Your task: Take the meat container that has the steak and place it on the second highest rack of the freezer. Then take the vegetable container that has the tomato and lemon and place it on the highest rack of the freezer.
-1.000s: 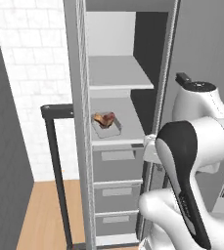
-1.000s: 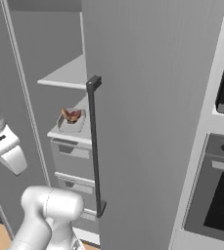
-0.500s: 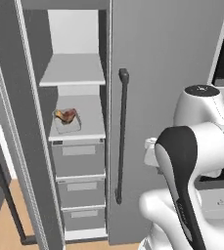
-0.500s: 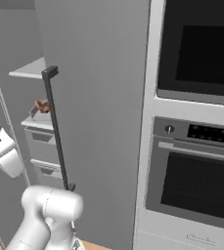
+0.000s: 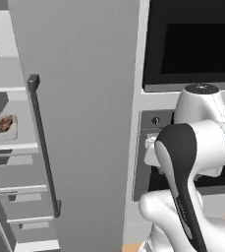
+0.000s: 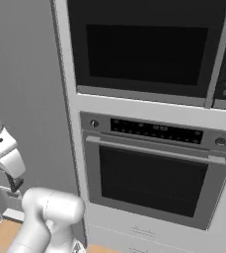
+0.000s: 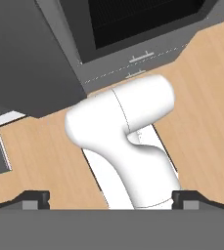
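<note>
A simulated kitchen with a black wall oven (image 6: 151,178). Beside it my freezer (image 5: 79,123) door stands open; the steak (image 5: 1,123) already rests at a shelf's left edge. My gripper (image 7: 108,197) is released, carrying nothing, free for the vegetables.

Rendered home kitchen. Tall grey freezer (image 5: 84,98) with long dark bar handle (image 5: 42,147), door open, pale shelves inside. Beside it a built-in black wall oven (image 6: 149,173) with control panel, a black microwave (image 6: 144,49) above, grey drawers below. Light wood floor (image 7: 201,97).
</note>
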Motion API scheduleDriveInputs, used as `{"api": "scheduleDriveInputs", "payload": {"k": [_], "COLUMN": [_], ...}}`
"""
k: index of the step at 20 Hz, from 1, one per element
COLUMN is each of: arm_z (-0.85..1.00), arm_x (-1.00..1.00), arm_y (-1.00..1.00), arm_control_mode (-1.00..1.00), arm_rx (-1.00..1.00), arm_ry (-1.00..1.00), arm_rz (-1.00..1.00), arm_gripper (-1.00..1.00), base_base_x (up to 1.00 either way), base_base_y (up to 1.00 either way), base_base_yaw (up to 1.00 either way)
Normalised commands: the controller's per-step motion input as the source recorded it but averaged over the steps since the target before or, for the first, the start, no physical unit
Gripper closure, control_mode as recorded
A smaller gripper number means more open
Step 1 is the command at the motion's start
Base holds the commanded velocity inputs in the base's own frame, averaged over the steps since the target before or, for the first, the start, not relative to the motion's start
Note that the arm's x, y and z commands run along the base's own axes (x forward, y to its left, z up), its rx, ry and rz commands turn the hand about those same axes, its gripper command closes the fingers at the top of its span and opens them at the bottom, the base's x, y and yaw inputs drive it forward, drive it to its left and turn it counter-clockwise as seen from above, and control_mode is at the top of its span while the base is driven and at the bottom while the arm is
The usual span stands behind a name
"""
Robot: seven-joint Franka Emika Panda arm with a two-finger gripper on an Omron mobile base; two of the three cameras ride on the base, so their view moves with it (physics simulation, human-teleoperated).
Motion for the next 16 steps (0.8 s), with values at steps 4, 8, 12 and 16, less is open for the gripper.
{"api": "scheduleDriveInputs", "payload": {"k": [4,8,12,16], "arm_z": [0.0,0.0,0.0,0.0], "arm_x": [0.0,0.0,0.0,0.0], "arm_y": [0.0,0.0,0.0,0.0], "arm_control_mode": [1.0,1.0,1.0,1.0], "arm_rx": [0.0,0.0,0.0,0.0], "arm_ry": [0.0,0.0,0.0,0.0], "arm_rz": [0.0,0.0,0.0,0.0], "arm_gripper": [-1.0,-1.0,-1.0,-1.0], "base_base_x": [-0.04,-0.1,-0.12,-0.02], "base_base_y": [-1.0,-1.0,-1.0,-1.0], "base_base_yaw": [-0.04,-0.06,-0.07,-0.04]}}
